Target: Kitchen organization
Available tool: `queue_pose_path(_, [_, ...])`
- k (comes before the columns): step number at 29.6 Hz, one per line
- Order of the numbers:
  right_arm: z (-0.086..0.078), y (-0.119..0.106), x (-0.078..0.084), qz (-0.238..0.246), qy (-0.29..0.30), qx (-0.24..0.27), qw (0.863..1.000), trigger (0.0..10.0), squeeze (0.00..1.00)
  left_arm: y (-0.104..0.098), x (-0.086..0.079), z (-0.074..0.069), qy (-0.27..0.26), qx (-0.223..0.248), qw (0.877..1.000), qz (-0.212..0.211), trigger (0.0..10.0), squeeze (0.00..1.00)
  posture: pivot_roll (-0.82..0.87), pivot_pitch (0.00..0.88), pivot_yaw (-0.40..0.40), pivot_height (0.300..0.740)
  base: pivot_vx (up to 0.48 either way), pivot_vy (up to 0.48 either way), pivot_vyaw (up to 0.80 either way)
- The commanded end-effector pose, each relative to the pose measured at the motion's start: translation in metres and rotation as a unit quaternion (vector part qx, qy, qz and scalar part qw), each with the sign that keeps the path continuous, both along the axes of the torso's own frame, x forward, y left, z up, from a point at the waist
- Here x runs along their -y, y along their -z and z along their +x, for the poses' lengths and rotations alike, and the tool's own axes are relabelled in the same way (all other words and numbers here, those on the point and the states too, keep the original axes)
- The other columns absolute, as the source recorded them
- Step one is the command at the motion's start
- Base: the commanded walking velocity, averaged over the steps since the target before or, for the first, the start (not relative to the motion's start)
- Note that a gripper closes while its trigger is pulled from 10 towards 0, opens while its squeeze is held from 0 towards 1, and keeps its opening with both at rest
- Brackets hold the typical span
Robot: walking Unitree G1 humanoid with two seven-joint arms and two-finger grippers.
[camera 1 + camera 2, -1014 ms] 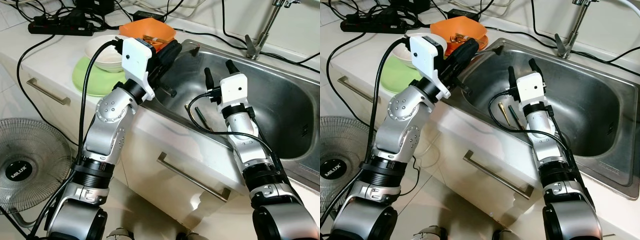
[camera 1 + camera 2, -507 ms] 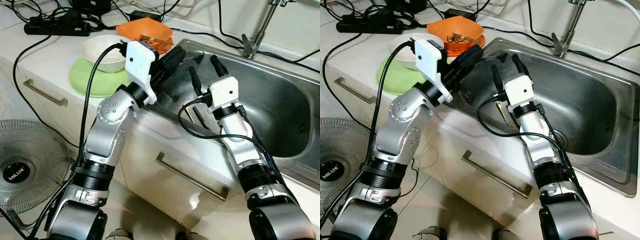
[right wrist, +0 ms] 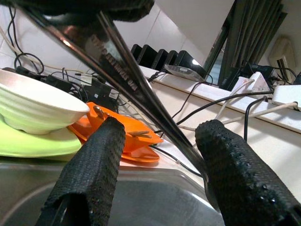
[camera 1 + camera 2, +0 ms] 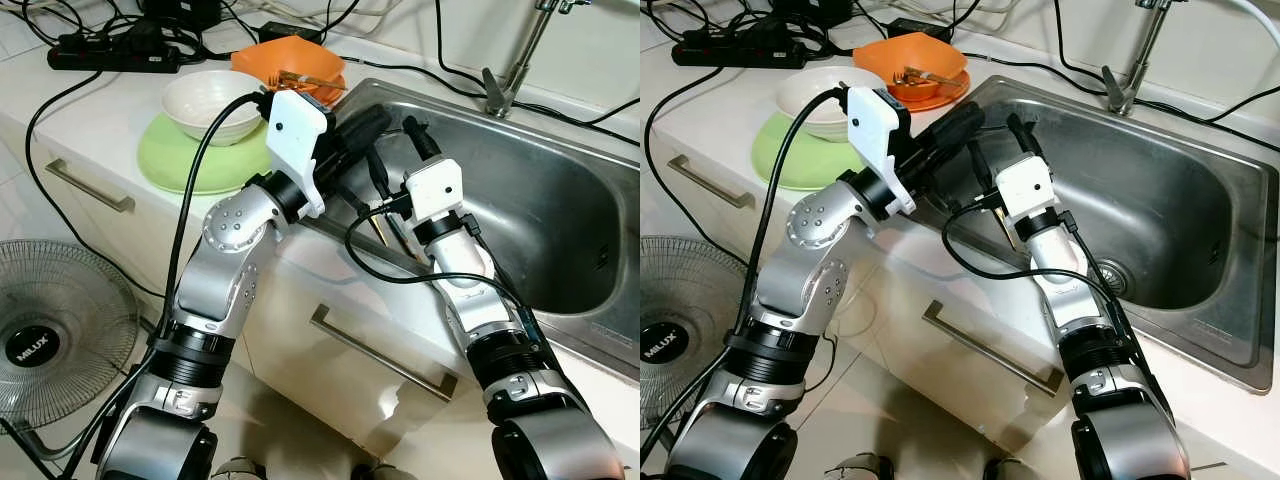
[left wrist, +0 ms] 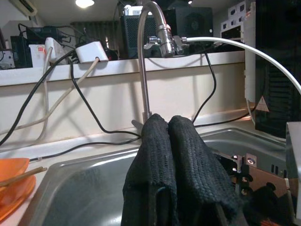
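Sink (image 4: 560, 215) set into the bench (image 4: 90, 110), a pair of chopsticks (image 4: 1006, 226) lying in its basin near the front-left wall, partly hidden by the right arm. Both hands hang over the sink's left end, close together.

Left hand (image 4: 362, 127): fingers pressed flat together, a shiny metal utensil between them. Wrist cam looks across the basin to the tap (image 5: 149, 47) on the far rim.

Right hand (image 4: 396, 150): fingers spread wide, nothing held. A long shiny metal bar (image 3: 136, 82) runs diagonally across its wrist cam between the two fingers (image 3: 91, 174); it's the utensil in the left hand; can't tell whether it touches them.

On the bench at 9 o'clock from the hands: white bowl (image 4: 208, 103) sitting on a green plate (image 4: 180, 165). At 11 o'clock: orange bowl (image 4: 290, 62) on an orange plate, with cutlery in it. Black cables (image 4: 60, 100) and a power strip (image 4: 100, 55) at the back-left. Drawer handle (image 4: 385, 362) below the sink; fan (image 4: 55, 325) on the floor at 8 o'clock.
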State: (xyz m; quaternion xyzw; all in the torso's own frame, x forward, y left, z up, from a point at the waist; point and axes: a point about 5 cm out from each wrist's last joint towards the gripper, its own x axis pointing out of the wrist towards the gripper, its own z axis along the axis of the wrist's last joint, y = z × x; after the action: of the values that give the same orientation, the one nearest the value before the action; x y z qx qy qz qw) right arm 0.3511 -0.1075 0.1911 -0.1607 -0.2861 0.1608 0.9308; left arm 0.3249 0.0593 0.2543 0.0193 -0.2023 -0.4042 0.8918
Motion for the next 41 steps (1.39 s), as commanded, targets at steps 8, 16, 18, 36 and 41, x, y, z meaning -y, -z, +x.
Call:
queue_pose_path(8, [-0.0011,0.0011,-0.0006,0.006,-0.002,0.0,1.0,10.0,0.0,0.002,0.0039,-0.0045,0.017,-0.008,1.0,0.008,10.0,0.0,0.12,0.074,-0.014,0.74,0.0,0.0,0.0])
queue_pose_path(16, [-0.0005,0.0024,0.001,0.007,0.004,-0.004,1.0,0.0,0.0,0.0039,0.0048,-0.0054,0.021,-0.013,1.0,0.011,10.0,0.0,0.11,0.079,-0.014,0.74,0.0,0.0,0.0])
queue_pose_path(18, [-0.0008,0.0029,0.0009,0.007,0.003,-0.004,1.0,0.0,0.0,0.0043,0.0049,-0.0055,0.021,-0.015,1.0,0.011,10.0,0.0,0.11,0.079,-0.015,0.74,0.0,0.0,0.0])
queue_pose_path(36, [-0.0024,0.0044,-0.0017,0.006,-0.004,-0.006,1.0,0.0,0.0,0.0045,0.0033,-0.0047,0.019,-0.02,0.999,0.016,10.0,0.0,0.12,0.084,-0.011,0.74,0.0,0.0,0.0])
queue_pose_path(41, [-0.0025,0.0042,-0.0014,0.008,-0.004,-0.005,1.0,0.0,0.0,0.0047,0.0032,-0.0048,0.016,-0.018,1.0,0.02,10.0,0.0,0.12,0.087,-0.013,0.74,0.0,0.0,0.0])
